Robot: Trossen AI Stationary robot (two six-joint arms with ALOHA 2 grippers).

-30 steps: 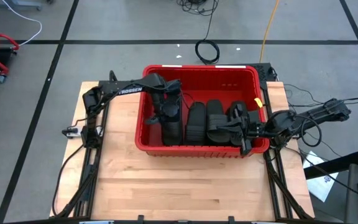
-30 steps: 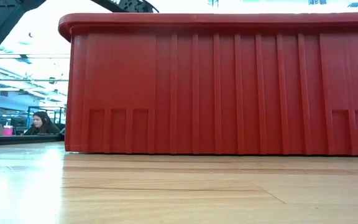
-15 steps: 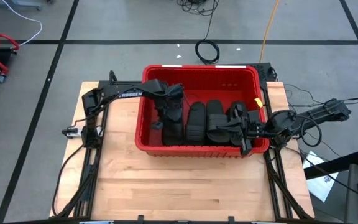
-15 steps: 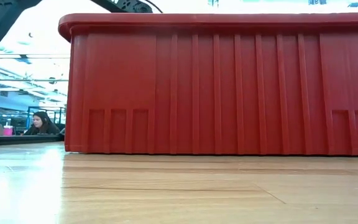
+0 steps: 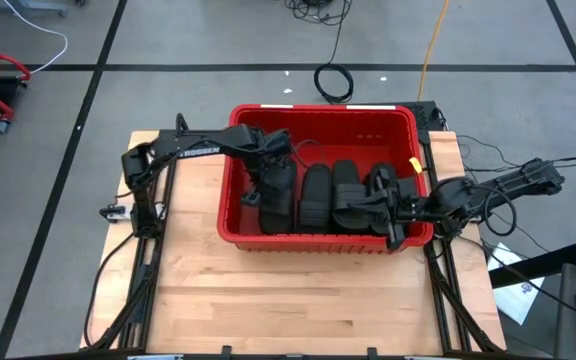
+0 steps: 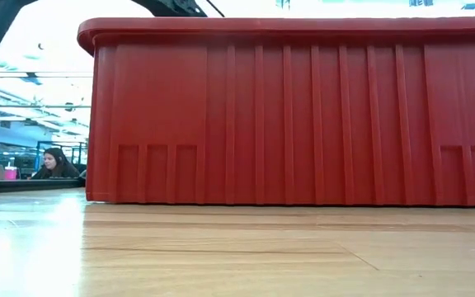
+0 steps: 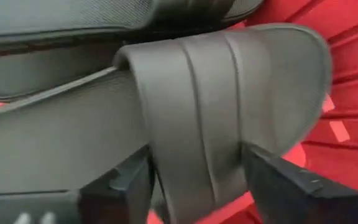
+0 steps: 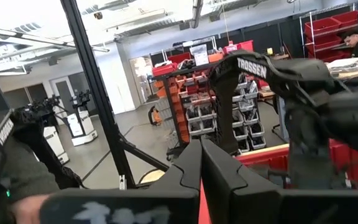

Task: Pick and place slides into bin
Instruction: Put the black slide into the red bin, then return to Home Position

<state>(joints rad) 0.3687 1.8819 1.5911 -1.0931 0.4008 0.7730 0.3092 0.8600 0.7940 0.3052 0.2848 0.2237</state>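
Overhead, a red bin (image 5: pixel 320 236) sits at the centre of a pale wooden surface (image 5: pixel 268 300), which stands on a grey floor crossed by dark lines. Inside the bin, black slides (image 5: pixel 316 196) lie packed side by side in a row running from the left of centre to the right wall.

From the left of the frame the left arm reaches over the bin's left rim. Its tool (image 5: pixel 268 180) hangs down over the leftmost slide (image 5: pixel 276 200) in the row. Seen from that arm's wrist, the left tool (image 7: pixel 194 180) has its two dark fingers (image 7: pixel 291 186) spread apart, one on each side of the ribbed strap (image 7: pixel 185 124) of that slide; whether they touch the strap cannot be told. Red bin wall shows at the right edge of that picture.

From the right of the frame the right arm lies across the bin's right rim, with its tool (image 5: pixel 383 205) held level, high above the slides at the right end of the row. In its own wrist picture the right tool (image 8: pixel 201 165) shows its fingers pressed together, with nothing between them.

At table height the bin's ribbed red wall (image 6: pixel 303 115) fills most of the frame. A person (image 6: pixel 54 162) sits far behind, at the lower left.
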